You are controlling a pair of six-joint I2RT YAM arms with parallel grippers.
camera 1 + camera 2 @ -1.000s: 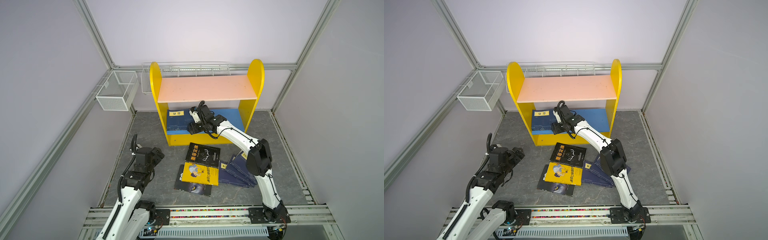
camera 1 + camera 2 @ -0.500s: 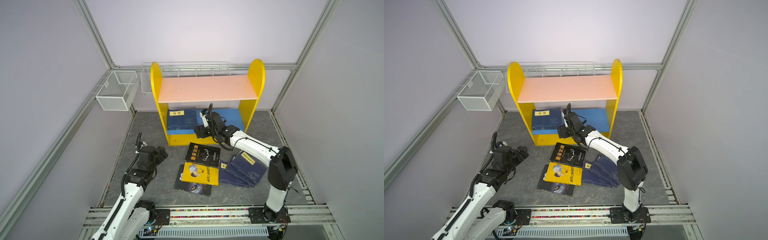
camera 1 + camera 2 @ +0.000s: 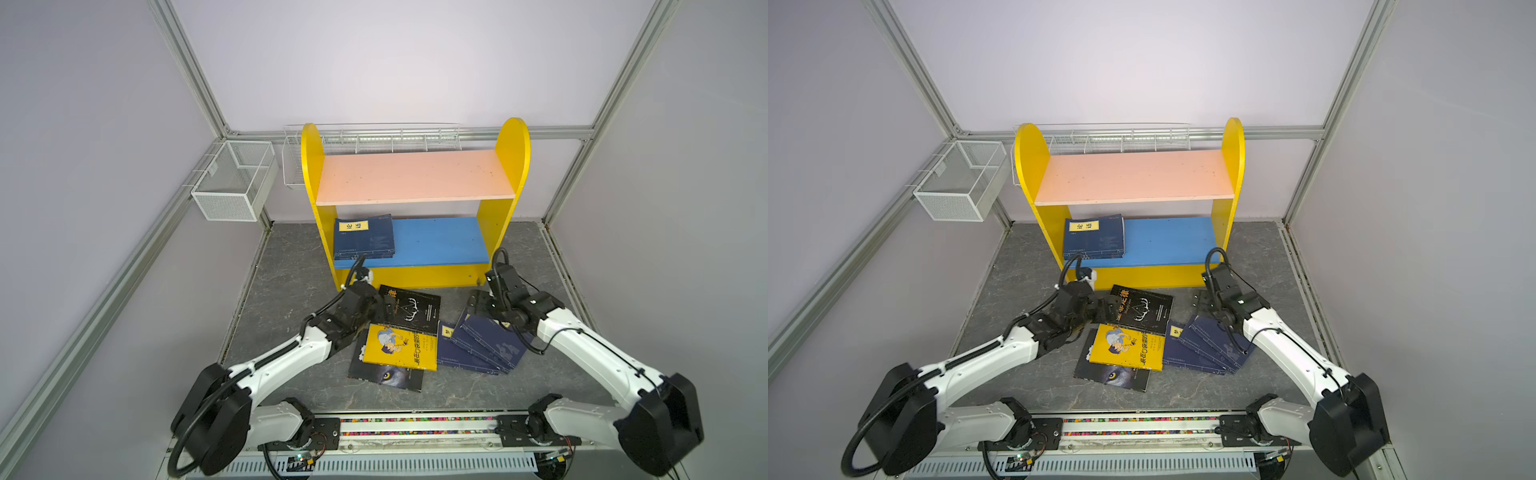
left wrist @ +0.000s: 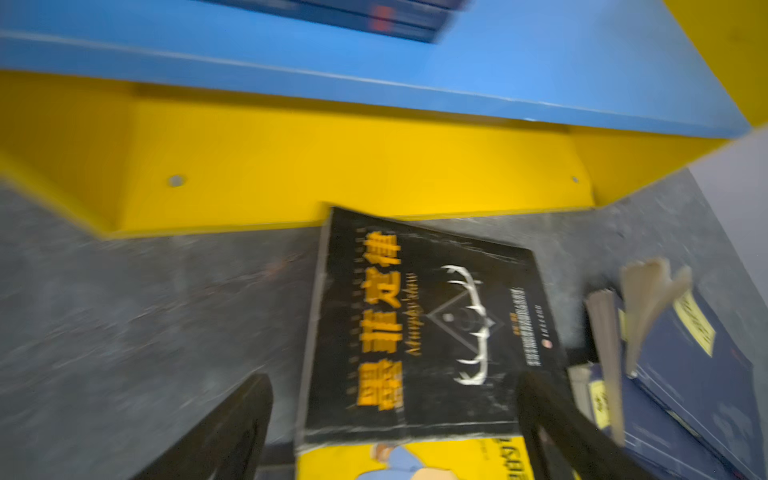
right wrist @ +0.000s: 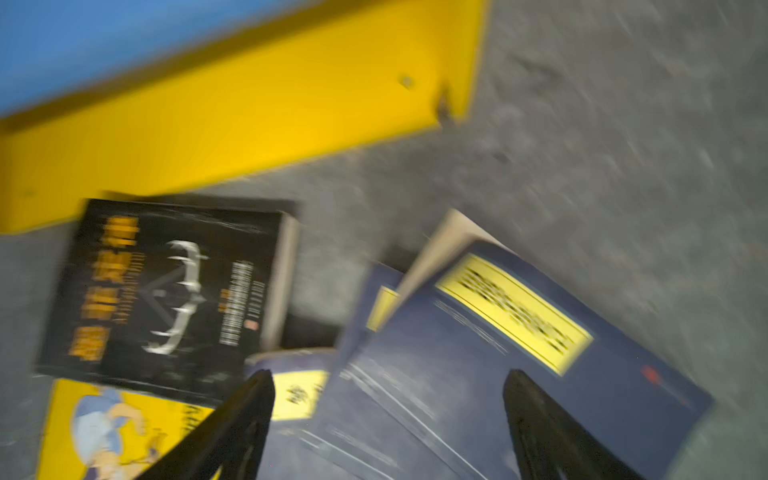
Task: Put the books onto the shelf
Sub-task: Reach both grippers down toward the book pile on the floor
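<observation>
The shelf (image 3: 415, 176) has a pink upper board and a blue lower board (image 3: 1167, 241). A stack of navy books (image 3: 365, 237) lies at the left end of the lower board. On the floor in front lie a black book (image 3: 413, 309), a yellow cartoon book (image 3: 399, 347) over a wolf-eye book (image 3: 386, 376), and fanned navy books (image 3: 484, 347). My left gripper (image 4: 390, 415) is open, its fingers (image 4: 232, 428) in the air by the black book's (image 4: 415, 332) left side. My right gripper (image 5: 390, 411) hangs open over the top navy book (image 5: 498, 353).
A white mesh basket (image 3: 232, 183) hangs on the left wall and a wire rail (image 3: 374, 137) runs behind the shelf. Grey floor shows to the left of the book pile. The arms' base rail (image 3: 415, 428) lines the front edge.
My right arm has pulled out of the lower shelf and swung right over the floor's navy books, its jaws widening. My left arm has moved right to the black book.
</observation>
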